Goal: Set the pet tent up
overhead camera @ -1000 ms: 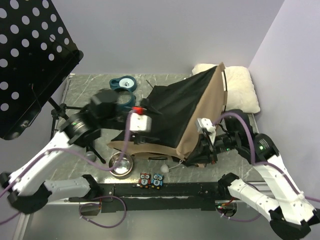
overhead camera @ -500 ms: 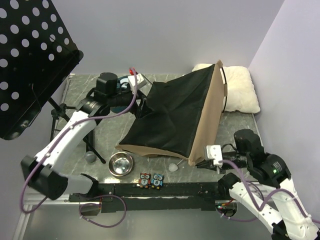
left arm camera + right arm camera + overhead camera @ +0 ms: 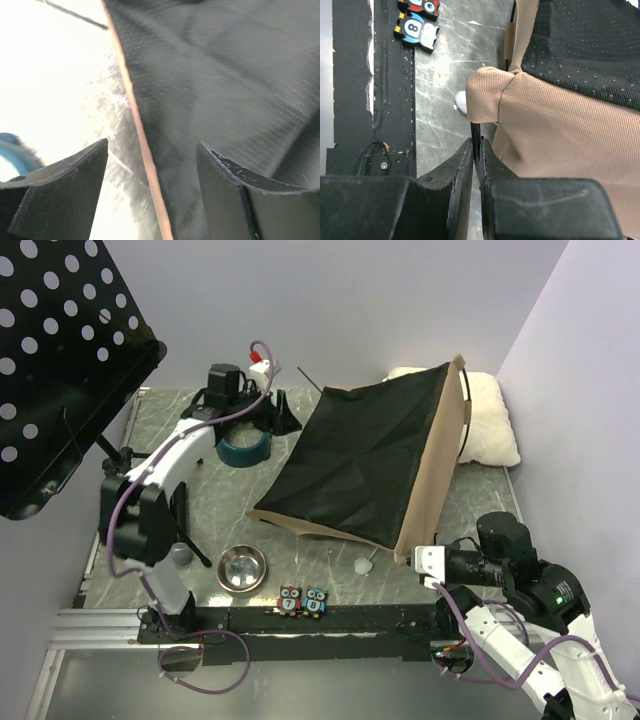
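Observation:
The pet tent [image 3: 370,450] stands tilted mid-table, its black base panel facing up and its tan side on the right. My left gripper [image 3: 290,415] is open at the tent's far left corner. In the left wrist view [image 3: 152,145] the tent's tan edge [image 3: 137,125] and black fabric [image 3: 225,75] lie between the fingers, untouched. My right gripper [image 3: 410,558] is shut on a thin black pole [image 3: 476,136] below the tent's tan near right corner [image 3: 560,120], as the right wrist view [image 3: 476,144] shows. A white pom-pom [image 3: 362,565] lies on the table beside that corner.
A white fluffy cushion [image 3: 490,420] lies at the back right, behind the tent. A blue bowl stand [image 3: 245,445] sits by my left arm. A steel bowl [image 3: 242,568] and two owl figures [image 3: 303,600] are at the near edge. A black perforated stand [image 3: 60,350] overhangs the left.
My left arm swung from the near middle to the far left tent corner. My right gripper moved to the right and lower. The tent spread out and its base panel pulled taut.

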You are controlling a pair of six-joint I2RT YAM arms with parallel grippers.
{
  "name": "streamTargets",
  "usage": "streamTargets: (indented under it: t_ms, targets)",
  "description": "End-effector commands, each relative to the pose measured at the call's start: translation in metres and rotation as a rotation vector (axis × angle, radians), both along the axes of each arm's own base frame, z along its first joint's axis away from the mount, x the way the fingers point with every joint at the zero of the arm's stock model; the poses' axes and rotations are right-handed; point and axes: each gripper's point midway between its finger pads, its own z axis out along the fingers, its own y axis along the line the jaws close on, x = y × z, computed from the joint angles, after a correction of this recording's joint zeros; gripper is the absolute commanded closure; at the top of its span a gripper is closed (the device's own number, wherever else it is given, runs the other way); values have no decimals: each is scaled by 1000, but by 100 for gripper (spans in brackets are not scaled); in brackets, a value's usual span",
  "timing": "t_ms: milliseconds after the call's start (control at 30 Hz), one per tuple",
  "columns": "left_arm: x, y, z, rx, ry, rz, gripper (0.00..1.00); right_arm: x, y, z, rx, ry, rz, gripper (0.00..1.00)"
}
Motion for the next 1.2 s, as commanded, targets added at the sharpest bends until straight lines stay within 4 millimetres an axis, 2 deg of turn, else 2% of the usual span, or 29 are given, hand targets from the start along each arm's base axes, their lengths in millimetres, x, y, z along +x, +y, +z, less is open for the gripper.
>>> streamTargets:
  t_ms: [0,100,200,267,333,400,433,467,533,600,667,733,833,933,1167]
  targets:
    - [27,-24,12,-121,32,-4,27,6,-9,-3,-54,-9,-36,86]
    - [37,-40,11,-185,57,-44,27,7,-9,-4,-59,-4,-36,87]
    - [35,-56,5,-212,78,-99,27,8,-8,-4,-58,-9,-38,87]
    - [29,-64,0,-242,124,-132,33,11,-8,-3,-54,-12,-46,87]
    - [28,-67,0,-267,138,-152,53,15,-6,1,-35,-20,-67,86]
    - [26,-60,1,-270,154,-139,75,22,-3,10,-7,-37,-92,82]
    - [25,-54,3,-285,169,-121,90,26,-2,16,15,-47,-116,78]
    - [23,-47,7,-307,181,-102,99,29,-1,21,32,-58,-134,72]
    - [18,-31,19,-365,214,-58,99,36,-2,29,67,-64,-189,54]
    - [15,-13,29,-400,213,-3,99,41,-2,35,96,-56,-235,50]
    - [14,5,34,-423,206,78,99,44,-3,37,120,-37,-283,26]
    - [13,23,40,-433,189,164,99,46,-10,37,132,-22,-353,15]
    - [9,37,51,-451,162,238,99,49,-24,38,137,-22,-460,2]
    - [0,44,62,-469,131,277,99,58,-45,44,153,-56,-613,0]
    - [-15,54,72,-521,123,347,99,80,-97,86,246,-162,-995,0]
